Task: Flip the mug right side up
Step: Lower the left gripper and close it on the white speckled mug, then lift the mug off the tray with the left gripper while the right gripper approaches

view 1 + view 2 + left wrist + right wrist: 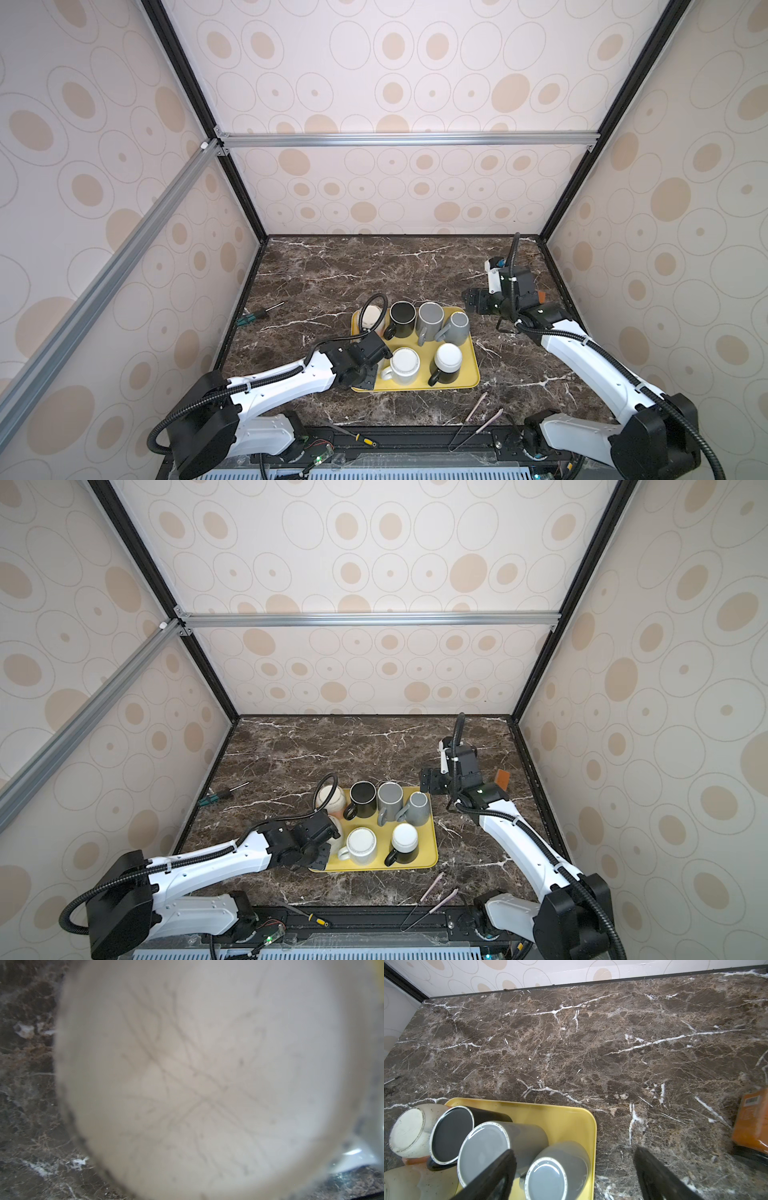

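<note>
The cream mug [197, 1084] sits at the near left corner of the yellow tray [467, 353], under the left gripper [365, 374]. It fills the left wrist view as a blurred, scratched round face, apparently its base. Whether those jaws are pinching it cannot be told.

Just beside it stand an upturned white mug [405, 365] and a black mug [446, 361] with a white base. Behind them are another cream mug [372, 316], a second black mug [402, 318] and two gray mugs [430, 320] [457, 328], all base-up.

Farther right, the right gripper [575, 1152] hangs above the marble table [332, 270], jaws spread around nothing, near an orange packet [751, 1122].
</note>
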Motion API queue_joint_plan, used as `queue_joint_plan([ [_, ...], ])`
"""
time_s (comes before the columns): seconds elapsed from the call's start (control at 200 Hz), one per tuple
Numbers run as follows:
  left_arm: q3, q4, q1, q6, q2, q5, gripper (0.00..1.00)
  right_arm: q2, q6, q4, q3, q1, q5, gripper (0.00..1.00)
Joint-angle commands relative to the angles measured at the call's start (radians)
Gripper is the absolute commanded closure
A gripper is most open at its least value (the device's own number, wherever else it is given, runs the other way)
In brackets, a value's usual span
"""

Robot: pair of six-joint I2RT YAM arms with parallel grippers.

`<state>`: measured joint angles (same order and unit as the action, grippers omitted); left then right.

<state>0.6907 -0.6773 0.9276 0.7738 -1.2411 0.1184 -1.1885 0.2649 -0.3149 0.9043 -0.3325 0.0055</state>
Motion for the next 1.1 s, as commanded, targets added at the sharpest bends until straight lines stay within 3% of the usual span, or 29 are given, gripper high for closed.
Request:
queue_joint_plan([
  [0.0, 0.039, -0.065, 0.017, 0.008, -0.011, 0.059, 1.0, 0.034, 0.007, -0.015, -0.005, -0.019, 0.001, 0.08],
  [0.22, 0.116, -0.157, 0.031, -0.042, 0.032, 0.055, 1.0, 0.067, 0.021, -0.024, -0.009, -0.031, -0.019, 0.09],
  [0.41, 0.171, -0.215, 0.031, -0.068, 0.109, -0.005, 1.0, 0.072, 0.012, -0.051, 0.021, -0.034, -0.108, 0.09],
  [0.575, 0.244, -0.285, 0.032, -0.073, 0.165, 0.018, 1.0, 0.062, 0.015, -0.057, 0.049, -0.038, -0.131, 0.11],
  [0.84, 0.437, -0.347, 0.033, -0.091, 0.215, 0.022, 1.0, 0.067, 0.04, -0.081, 0.115, -0.042, -0.22, 0.12],
  [0.975, 0.502, -0.317, 0.031, -0.1, 0.231, 0.037, 1.0, 0.089, 0.065, -0.072, 0.142, -0.042, -0.284, 0.12],
  [1.095, 0.5, -0.15, 0.031, -0.117, 0.272, 0.07, 1.0, 0.114, 0.11, -0.037, 0.159, -0.042, -0.355, 0.14],
])
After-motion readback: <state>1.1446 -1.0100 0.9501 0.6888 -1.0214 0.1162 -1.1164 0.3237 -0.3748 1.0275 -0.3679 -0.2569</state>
